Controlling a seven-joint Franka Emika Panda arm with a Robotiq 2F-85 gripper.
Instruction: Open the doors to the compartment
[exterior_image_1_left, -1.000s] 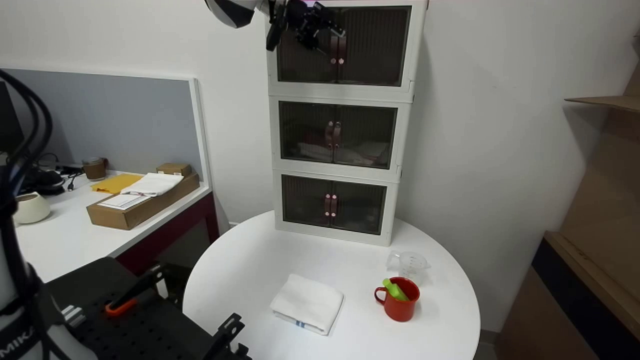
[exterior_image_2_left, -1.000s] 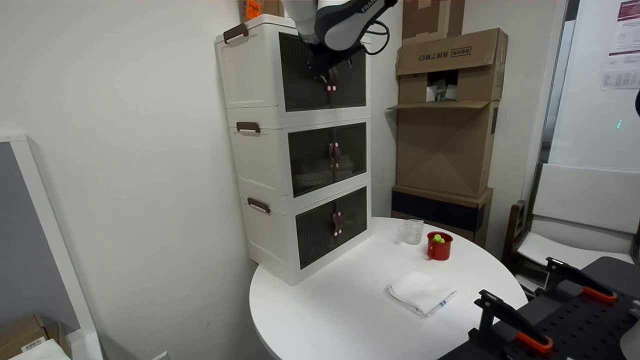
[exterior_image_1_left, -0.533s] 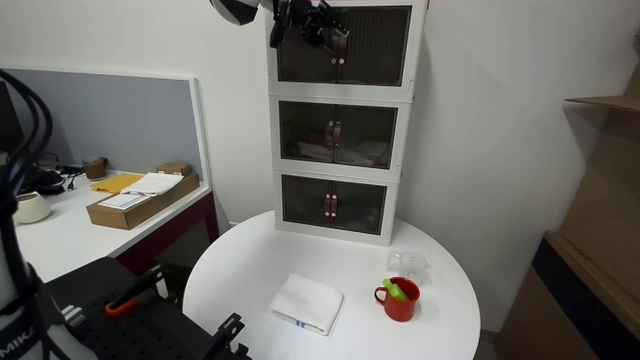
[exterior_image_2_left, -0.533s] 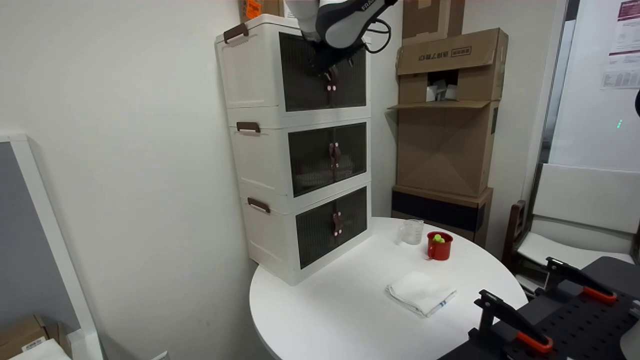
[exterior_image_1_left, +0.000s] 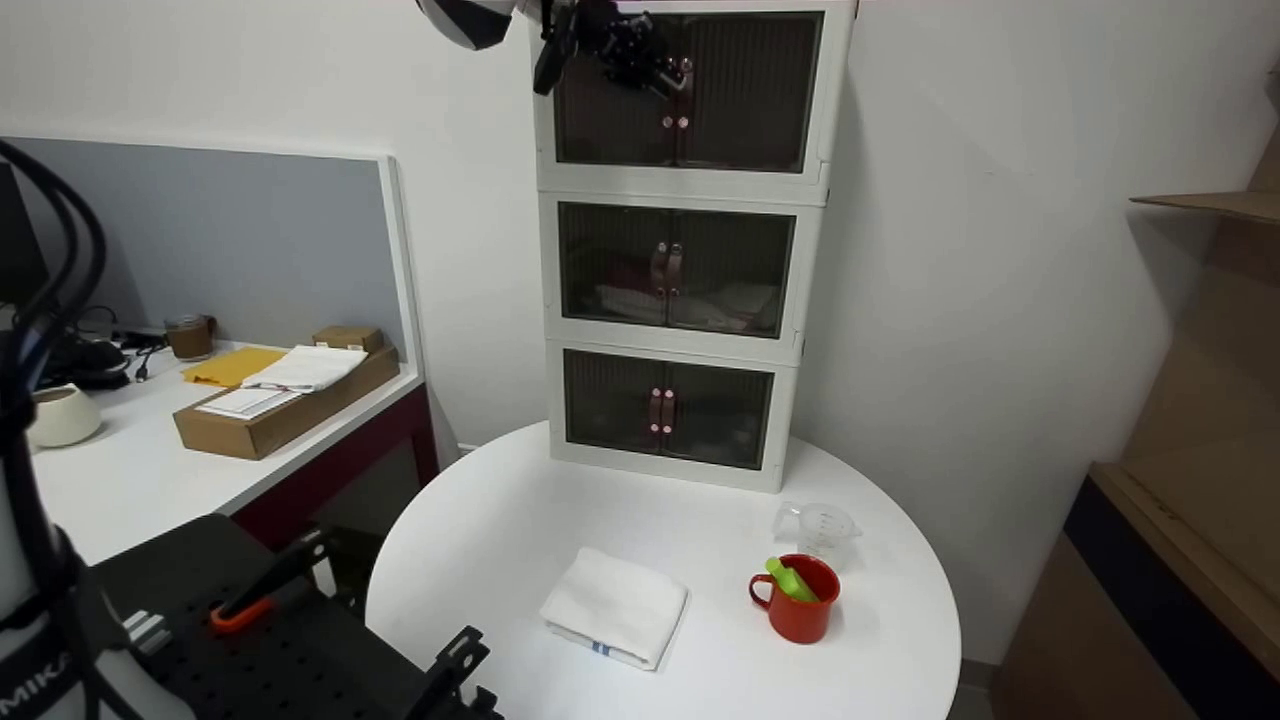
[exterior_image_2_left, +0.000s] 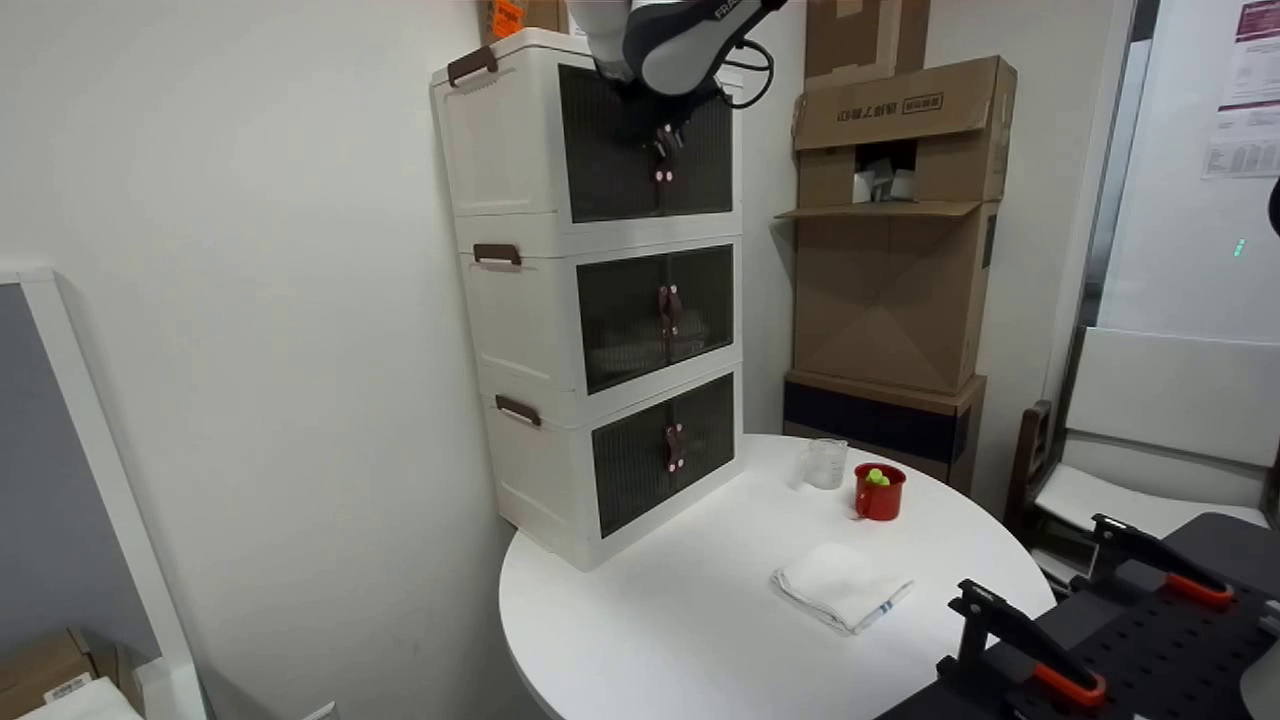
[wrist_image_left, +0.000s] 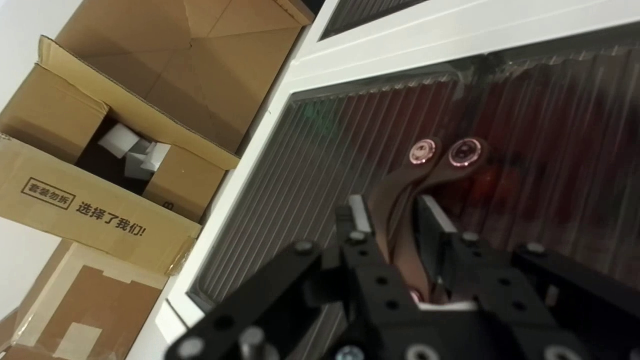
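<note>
The compartment (exterior_image_2_left: 500, 150) sits at the top of the three-tier white cabinet (exterior_image_2_left: 525, 320), well above the round counter (exterior_image_2_left: 640, 620), its long axis level and its dark front facing out over the counter. Across that front are the doors (exterior_image_1_left: 755, 95), both closed, wider than tall as a pair, each one standing upright (something reddish (wrist_image_left: 492, 185) shows dimly through the ribbing in the wrist view). Near where they meet is the gripper (wrist_image_left: 392, 212), covering part of the doors in both exterior views. Its jaws are partway apart, with the two brown handles (wrist_image_left: 395, 185) showing between them; from here I can't tell whether the jaws touch or hold either one. The handles run upright side by side, curved, with pinkish round studs (wrist_image_left: 422, 151) at their ends.
</note>
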